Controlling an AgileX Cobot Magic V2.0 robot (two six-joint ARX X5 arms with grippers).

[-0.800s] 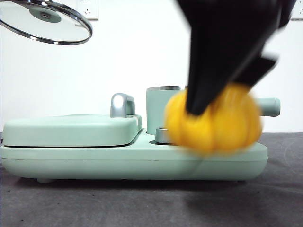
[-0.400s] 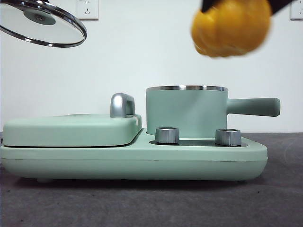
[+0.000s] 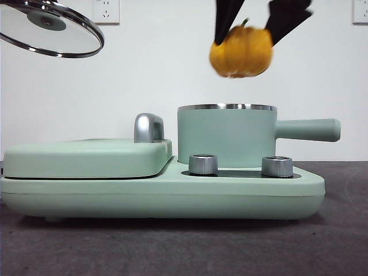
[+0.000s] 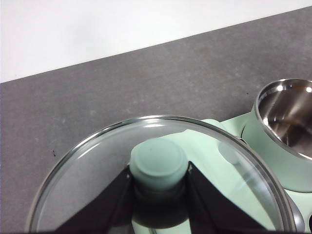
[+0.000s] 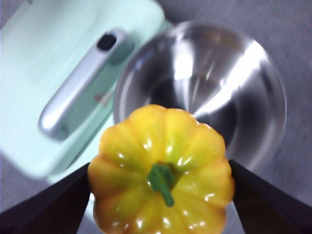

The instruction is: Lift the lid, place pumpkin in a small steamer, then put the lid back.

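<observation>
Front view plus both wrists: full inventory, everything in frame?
lid: 1, clear glass with steel rim and mint knob, held in the air high over the griddle side
pumpkin: 1, yellow-orange with green stem, in the air above the open steamer
small steamer: 1, mint green, steel rim, empty, on the base unit, handle to one side
griddle cover: 1, mint green, steel handle, beside the steamer
control knobs: 2, silver, front of the base
table: 1, dark grey
wall sockets: 2, white, one at each top edge
left gripper: jaws shut on the lid's knob
right gripper: jaws shut on the pumpkin
</observation>
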